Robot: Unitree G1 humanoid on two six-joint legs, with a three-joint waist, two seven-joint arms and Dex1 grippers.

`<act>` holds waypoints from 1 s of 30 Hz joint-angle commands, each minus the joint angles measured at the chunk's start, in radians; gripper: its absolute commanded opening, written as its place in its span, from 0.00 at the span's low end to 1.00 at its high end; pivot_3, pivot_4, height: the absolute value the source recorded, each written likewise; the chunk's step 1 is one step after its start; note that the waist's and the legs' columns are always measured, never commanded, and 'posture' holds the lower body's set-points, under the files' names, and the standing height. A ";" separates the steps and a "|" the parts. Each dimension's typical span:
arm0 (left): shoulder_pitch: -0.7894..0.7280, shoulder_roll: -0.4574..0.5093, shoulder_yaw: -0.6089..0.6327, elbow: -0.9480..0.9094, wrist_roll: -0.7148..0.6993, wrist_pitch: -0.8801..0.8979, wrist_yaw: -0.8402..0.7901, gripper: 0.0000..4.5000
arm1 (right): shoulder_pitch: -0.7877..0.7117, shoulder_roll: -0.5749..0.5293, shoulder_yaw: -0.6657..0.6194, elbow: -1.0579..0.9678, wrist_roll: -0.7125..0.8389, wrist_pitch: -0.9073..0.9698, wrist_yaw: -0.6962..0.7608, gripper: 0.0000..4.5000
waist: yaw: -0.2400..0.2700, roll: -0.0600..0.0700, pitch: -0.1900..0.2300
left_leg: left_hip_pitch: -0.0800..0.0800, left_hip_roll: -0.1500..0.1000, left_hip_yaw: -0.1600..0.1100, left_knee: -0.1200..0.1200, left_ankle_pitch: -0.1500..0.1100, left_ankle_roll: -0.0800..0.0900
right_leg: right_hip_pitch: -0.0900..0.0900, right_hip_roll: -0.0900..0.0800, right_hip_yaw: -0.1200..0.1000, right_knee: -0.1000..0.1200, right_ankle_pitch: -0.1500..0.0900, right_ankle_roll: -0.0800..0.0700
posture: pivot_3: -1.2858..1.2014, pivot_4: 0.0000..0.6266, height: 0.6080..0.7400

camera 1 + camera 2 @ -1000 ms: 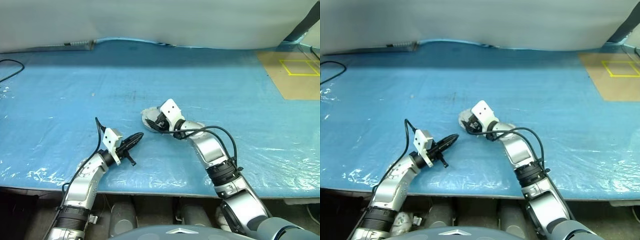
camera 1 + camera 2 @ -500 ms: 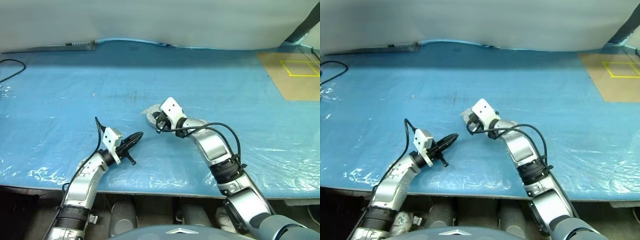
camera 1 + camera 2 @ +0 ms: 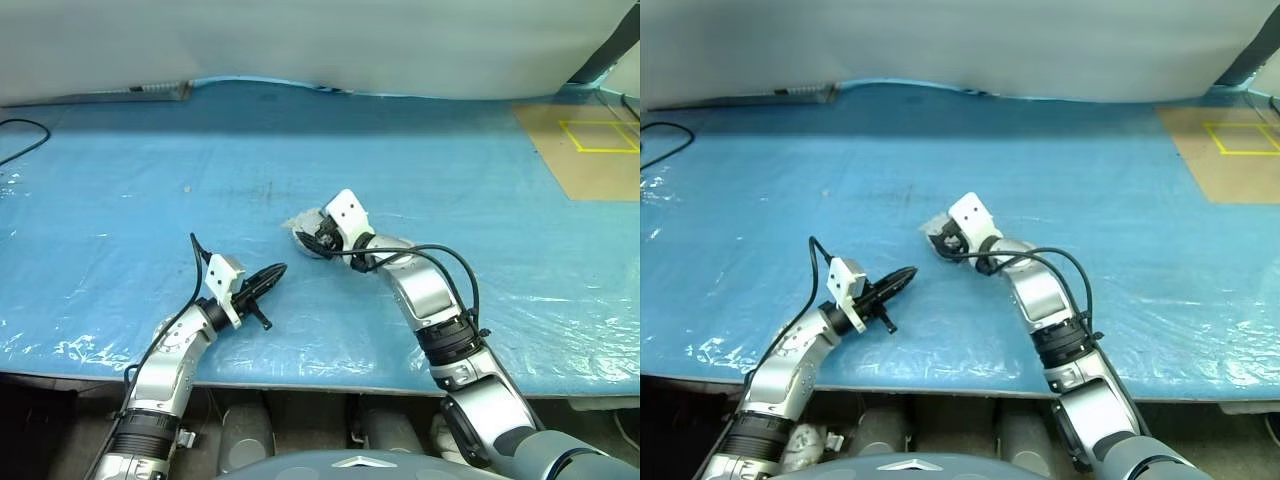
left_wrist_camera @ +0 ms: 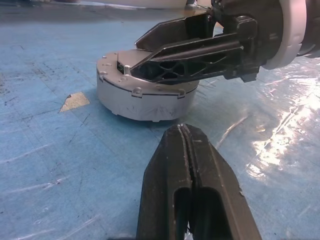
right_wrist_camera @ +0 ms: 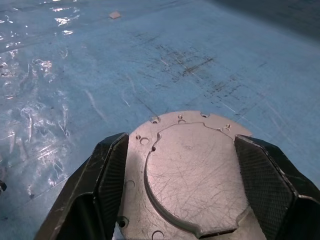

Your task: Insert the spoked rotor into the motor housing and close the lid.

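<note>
Right wrist view gives us the closest look at the lid (image 5: 187, 172): a light grey metal disc, scratched, with small holes near its rim and a raised plate across its middle, lying flat over the round grey body beneath it. In the left wrist view that body reads as a squat grey puck with a dark seam under its top disc and a little green showing at one notch; we take it for the motor housing (image 4: 145, 100), closed over, so we cannot see what sits inside it. The right gripper (image 5: 190, 165) straddles the disc, one black finger at either side of its rim; the jaws stand spread wide about it, and we cannot tell whether the pads actually press the edge. From the head camera the puck sits near the middle of the table, tucked under the right gripper's white wrist block. The left gripper (image 4: 186, 145) lies low and level just beside it, apart from it, fingers pressed together on nothing. Around all this we see a blue plastic sheet (image 3: 150, 180), wrinkled and glossy, scuffed with dark marks. A brown board with yellow tape lines (image 3: 590, 140) lies at the far right, a black cable (image 3: 22, 130) at the far left, and a pale wall (image 3: 300, 40) runs behind.
</note>
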State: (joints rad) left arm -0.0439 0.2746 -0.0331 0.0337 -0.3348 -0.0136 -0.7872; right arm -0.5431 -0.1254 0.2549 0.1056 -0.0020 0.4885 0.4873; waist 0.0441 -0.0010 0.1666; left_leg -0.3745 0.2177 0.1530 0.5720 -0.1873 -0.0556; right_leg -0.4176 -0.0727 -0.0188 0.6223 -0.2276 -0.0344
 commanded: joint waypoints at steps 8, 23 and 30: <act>-0.009 0.007 0.015 -0.013 -0.014 -0.016 -0.014 0.00 | 0.002 0.002 0.012 0.064 -0.022 -0.087 -0.022 0.74 | 0.000 0.000 0.000 | 0.000 0.000 0.000 0.000 0.000 0.000 | 0.000 0.000 0.000 0.000 0.000 0.000 | 0.52 0.24 1.00; 0.002 0.007 0.015 -0.018 -0.015 -0.015 -0.015 0.00 | 0.010 0.001 0.021 0.096 -0.046 -0.124 -0.016 1.00 | 0.000 0.000 0.000 | 0.001 0.000 0.000 0.000 0.000 0.000 | 0.000 0.000 0.000 0.000 0.000 0.000 | 0.52 0.24 1.00; 0.007 0.006 0.012 -0.037 -0.014 -0.005 -0.007 0.00 | 0.019 0.000 0.020 0.094 -0.040 -0.110 -0.009 0.92 | 0.000 0.000 0.000 | 0.001 0.000 0.000 0.000 0.000 0.000 | 0.000 0.000 0.000 0.000 0.000 0.000 | 0.52 0.24 1.00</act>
State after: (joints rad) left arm -0.0360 0.2754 -0.0304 0.0340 -0.3354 -0.0128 -0.7945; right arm -0.5378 -0.1233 0.2694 0.1997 -0.0396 0.3610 0.4754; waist 0.0437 -0.0011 0.1666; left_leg -0.3738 0.2175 0.1530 0.5720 -0.1873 -0.0555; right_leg -0.4173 -0.0728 -0.0184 0.6225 -0.2276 -0.0344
